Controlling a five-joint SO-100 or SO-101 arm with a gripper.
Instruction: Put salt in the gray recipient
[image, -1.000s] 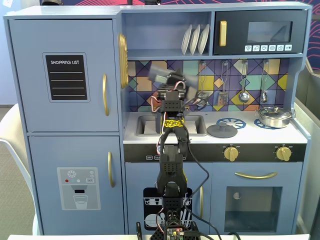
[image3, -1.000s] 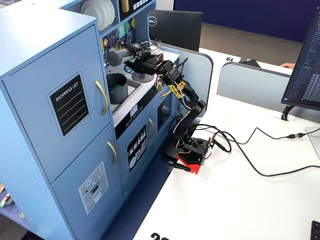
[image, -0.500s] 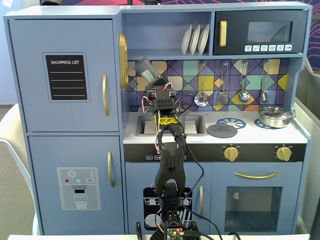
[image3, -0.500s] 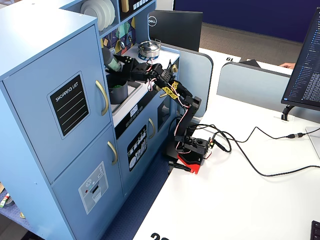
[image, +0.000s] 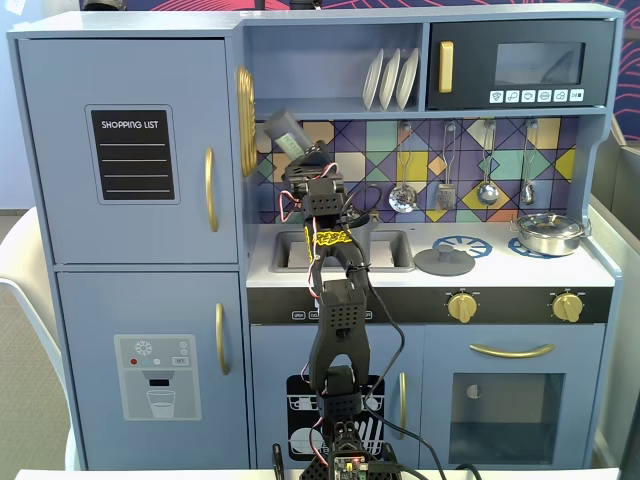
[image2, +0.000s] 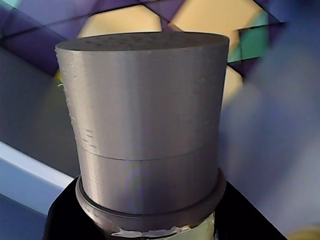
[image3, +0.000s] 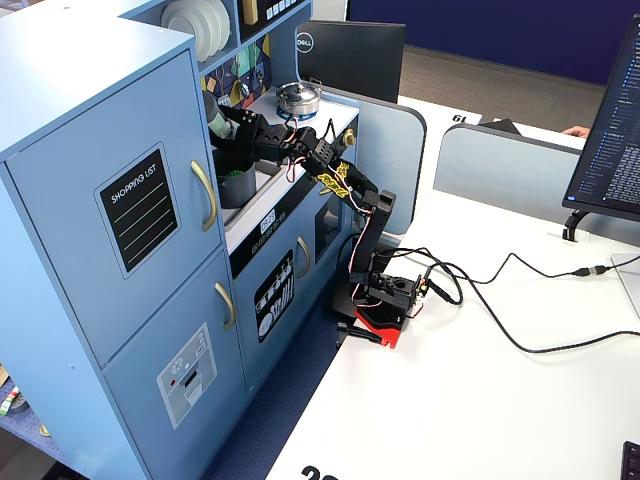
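arm swung left since earlier frame, salt now raised over sink, cap tilted up-left. gripper clamped on salt. pot below in sink. next: tip cap down over pot mouth, keep grip firm.

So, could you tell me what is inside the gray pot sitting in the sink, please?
In the side fixed view, something green lies at the bottom of the gray pot. The front fixed view hides the pot behind the arm. The tool holds the salt above it.
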